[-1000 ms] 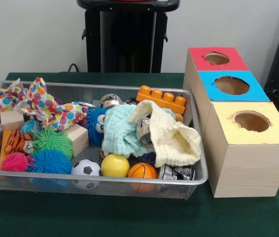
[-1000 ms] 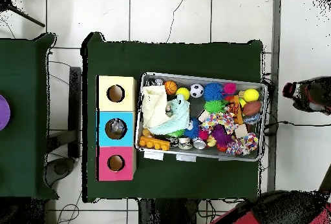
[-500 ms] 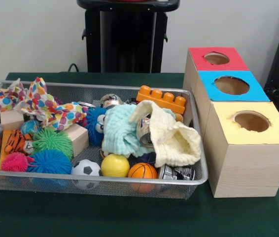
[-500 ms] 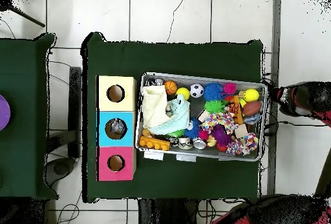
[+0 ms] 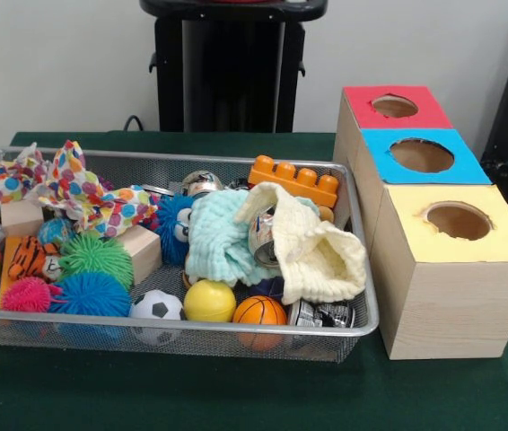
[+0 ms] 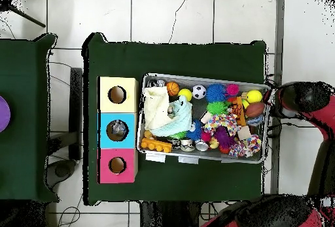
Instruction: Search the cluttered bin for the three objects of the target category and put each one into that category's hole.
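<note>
Tool, whose opening I cannot tell, hangs just off the desk's edge beside the bin, so everything lies desk-inward from it, with the box holes beyond the bin's opposite end.

A wire mesh bin full of toys sits on green cloth. At its 3 o'clock stand three wooden boxes with holes: yellow, blue, red. A cream cloth overlaps a mint cloth; an orange brick lies at 12 o'clock.
</note>
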`<state>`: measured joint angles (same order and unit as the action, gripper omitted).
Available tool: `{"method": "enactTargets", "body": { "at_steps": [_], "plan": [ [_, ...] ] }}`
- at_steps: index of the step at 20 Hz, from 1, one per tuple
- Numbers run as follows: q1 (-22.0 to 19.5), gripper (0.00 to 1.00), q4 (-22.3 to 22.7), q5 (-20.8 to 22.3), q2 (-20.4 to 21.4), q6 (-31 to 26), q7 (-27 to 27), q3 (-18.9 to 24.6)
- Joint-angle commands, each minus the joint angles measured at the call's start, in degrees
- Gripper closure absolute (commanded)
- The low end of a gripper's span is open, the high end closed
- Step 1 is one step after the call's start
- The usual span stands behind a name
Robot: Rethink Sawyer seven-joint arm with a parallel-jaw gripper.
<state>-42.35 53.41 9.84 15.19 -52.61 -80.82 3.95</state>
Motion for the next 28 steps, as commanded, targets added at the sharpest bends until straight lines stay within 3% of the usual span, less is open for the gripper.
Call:
{"method": "enactTargets", "body": {
  "at_steps": [1,11,21,28],
  "plan": [
    [2.59,1.00,11.34,-2.86,2.97,3.43,-18.21,-2.23],
    [6.49,1.00,11.90,-5.67,3.79,2.70,-22.35,-5.59],
    [2.45,1.00,-6.05,-4.82,-11.93,2.03,-16.01,-5.53],
    [2.03,1.00,-5.06,-5.56,-13.52,6.13,-16.53,-5.49]
  ]
}}
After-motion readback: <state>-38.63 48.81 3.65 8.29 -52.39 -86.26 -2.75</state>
